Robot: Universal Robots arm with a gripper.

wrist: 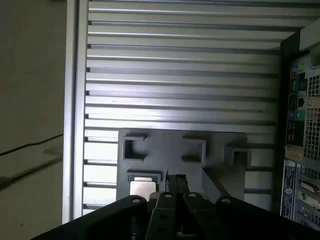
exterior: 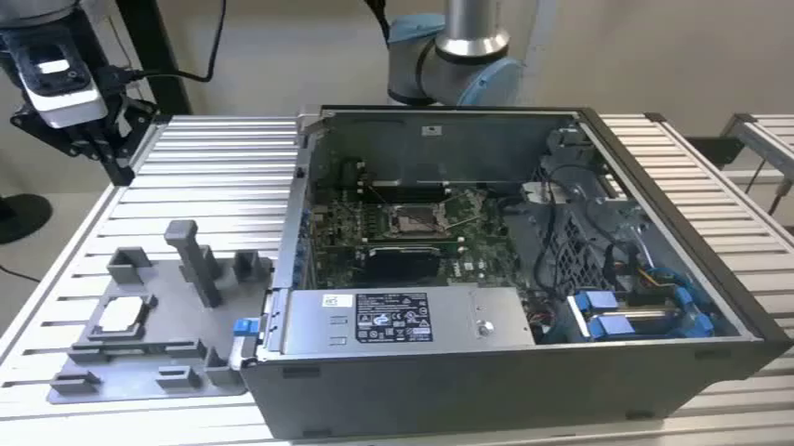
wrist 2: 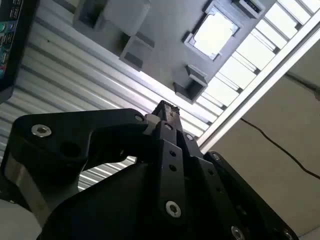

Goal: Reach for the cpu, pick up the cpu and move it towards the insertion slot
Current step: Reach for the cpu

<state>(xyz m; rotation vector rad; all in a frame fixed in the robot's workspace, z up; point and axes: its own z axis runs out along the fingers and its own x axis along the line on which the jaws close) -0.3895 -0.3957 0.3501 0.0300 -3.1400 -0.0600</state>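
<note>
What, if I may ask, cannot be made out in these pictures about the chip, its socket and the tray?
1. Small flat silvery square cpu: in the first wrist view the black gripper covers part of it.
2. Square metal-framed insertion slot: too small in the exterior view to judge its latch lever.
3. Grey plastic tray: cut off by the frame edge in the second wrist view.

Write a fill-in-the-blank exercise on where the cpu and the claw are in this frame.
The small silvery square cpu lies in the grey plastic tray, to the exterior view's ____ of the open dark computer case. The black claw holds ____. The silver-framed square insertion slot sits ____ the case.
Missing words: left; nothing; inside.
</note>
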